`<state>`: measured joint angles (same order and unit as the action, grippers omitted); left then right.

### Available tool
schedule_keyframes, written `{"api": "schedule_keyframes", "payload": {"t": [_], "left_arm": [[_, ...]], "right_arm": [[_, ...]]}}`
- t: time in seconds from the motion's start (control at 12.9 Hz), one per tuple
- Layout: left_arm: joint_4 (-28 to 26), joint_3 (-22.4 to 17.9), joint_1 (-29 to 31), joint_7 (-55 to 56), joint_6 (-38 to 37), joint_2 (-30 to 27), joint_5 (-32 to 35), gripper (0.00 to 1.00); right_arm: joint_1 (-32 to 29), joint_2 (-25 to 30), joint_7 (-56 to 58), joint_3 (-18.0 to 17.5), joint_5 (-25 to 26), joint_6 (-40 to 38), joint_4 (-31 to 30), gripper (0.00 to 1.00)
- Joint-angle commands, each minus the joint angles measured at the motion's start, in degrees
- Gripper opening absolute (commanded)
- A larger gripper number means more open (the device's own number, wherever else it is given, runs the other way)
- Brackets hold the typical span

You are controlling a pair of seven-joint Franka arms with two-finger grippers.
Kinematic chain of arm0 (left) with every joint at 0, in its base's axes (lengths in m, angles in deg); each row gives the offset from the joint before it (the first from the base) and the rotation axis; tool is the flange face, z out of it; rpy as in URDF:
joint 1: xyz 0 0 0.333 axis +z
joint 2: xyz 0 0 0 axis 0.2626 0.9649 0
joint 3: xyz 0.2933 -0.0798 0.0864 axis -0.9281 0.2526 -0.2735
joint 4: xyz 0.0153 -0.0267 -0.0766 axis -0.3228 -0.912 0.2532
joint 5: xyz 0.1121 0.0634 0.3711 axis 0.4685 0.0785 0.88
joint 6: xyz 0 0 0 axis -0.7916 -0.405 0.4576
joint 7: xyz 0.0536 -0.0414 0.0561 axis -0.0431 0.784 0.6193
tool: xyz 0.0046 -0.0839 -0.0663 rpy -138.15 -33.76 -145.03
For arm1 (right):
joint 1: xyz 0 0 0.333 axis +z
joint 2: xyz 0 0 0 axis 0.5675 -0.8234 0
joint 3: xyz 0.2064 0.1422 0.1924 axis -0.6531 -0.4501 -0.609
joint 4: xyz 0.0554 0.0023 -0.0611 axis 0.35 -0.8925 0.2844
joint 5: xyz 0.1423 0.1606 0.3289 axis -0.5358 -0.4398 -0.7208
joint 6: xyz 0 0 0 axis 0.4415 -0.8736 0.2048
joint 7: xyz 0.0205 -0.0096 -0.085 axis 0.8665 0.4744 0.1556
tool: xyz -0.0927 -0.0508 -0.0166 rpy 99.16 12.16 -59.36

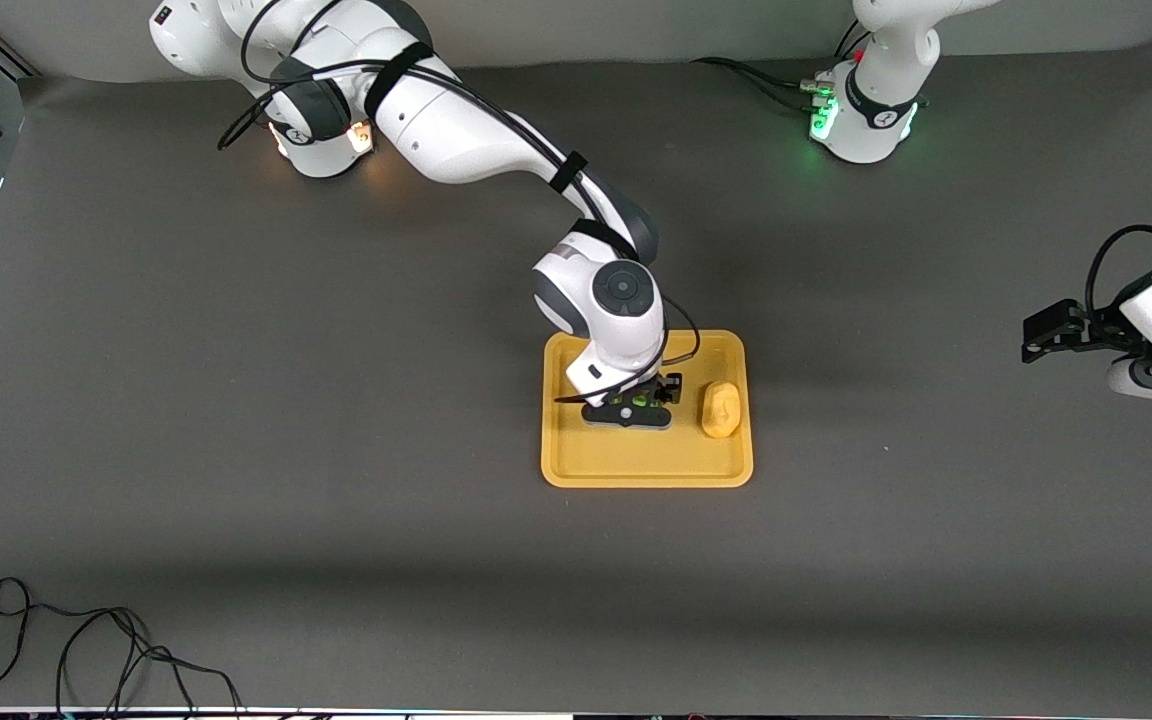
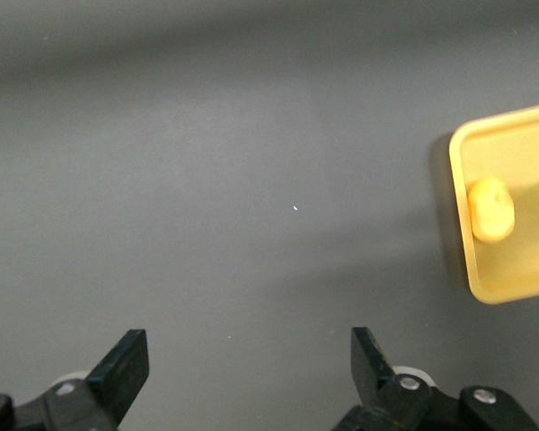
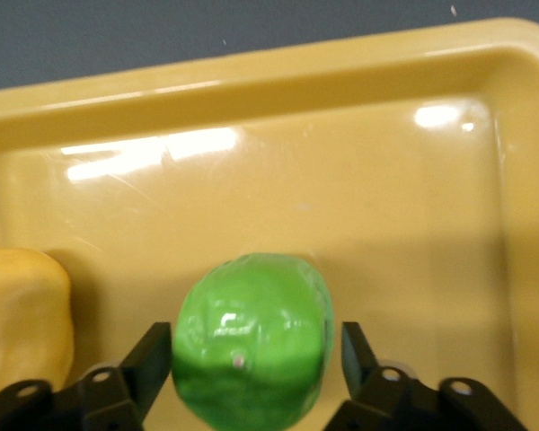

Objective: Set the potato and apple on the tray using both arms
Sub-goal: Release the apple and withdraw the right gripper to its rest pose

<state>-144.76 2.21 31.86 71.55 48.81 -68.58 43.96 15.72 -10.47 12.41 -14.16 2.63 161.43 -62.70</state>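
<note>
The yellow-orange tray (image 1: 636, 460) lies mid-table. The potato (image 1: 721, 410) rests on it toward the left arm's end. My right gripper (image 1: 628, 408) is down over the tray, and the green apple (image 1: 639, 400) shows between its fingers. In the right wrist view the apple (image 3: 251, 346) sits on the tray (image 3: 341, 180) between the fingers of the right gripper (image 3: 256, 359), with a small gap at one finger. The potato (image 3: 22, 314) lies beside it. My left gripper (image 1: 1036, 340) is open and empty over bare table at its end. Its wrist view (image 2: 250, 359) shows the tray (image 2: 512, 269) and potato (image 2: 490, 208).
A grey mat (image 1: 236, 400) covers the table. Loose black cable (image 1: 86, 650) lies at the near corner toward the right arm's end. The right arm reaches over the tray's edge nearest the bases.
</note>
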Motion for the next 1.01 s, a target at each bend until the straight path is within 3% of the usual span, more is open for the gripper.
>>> {"api": "schedule_keyframes", "payload": {"t": [0.0, 0.16, 0.54, 0.78, 0.93], "left_arm": [[-8.3, -0.2, -0.3, 2.9, 1.4, -8.1, 0.8, 1.00], [-10.2, -0.2, -0.3, 2.3, 1.2, -10.0, 0.7, 1.00], [-9.7, -0.2, -0.6, -1.1, 0.4, -8.4, -0.3, 1.00], [-9.9, -0.2, -2.5, -1.1, 0.5, -7.7, -4.0, 1.00], [-9.8, -0.2, -3.2, 0.3, 0.3, -8.4, -8.5, 1.00]], "right_arm": [[-0.2, 5.8, -1.5, 0.6, 1.0, -7.8, 1.1, 1.00], [-0.9, 12.8, -1.2, 0.8, 0.9, -15.4, 1.1, 1.00], [-7.0, 27.8, 4.1, 0.6, 0.9, -30.9, -0.1, 1.00], [-14.0, 36.4, 17.4, 1.9, 0.9, -39.6, -6.1, 1.00], [-17.8, 42.0, 25.7, 3.9, 1.0, -39.9, -12.8, 1.00]]}}
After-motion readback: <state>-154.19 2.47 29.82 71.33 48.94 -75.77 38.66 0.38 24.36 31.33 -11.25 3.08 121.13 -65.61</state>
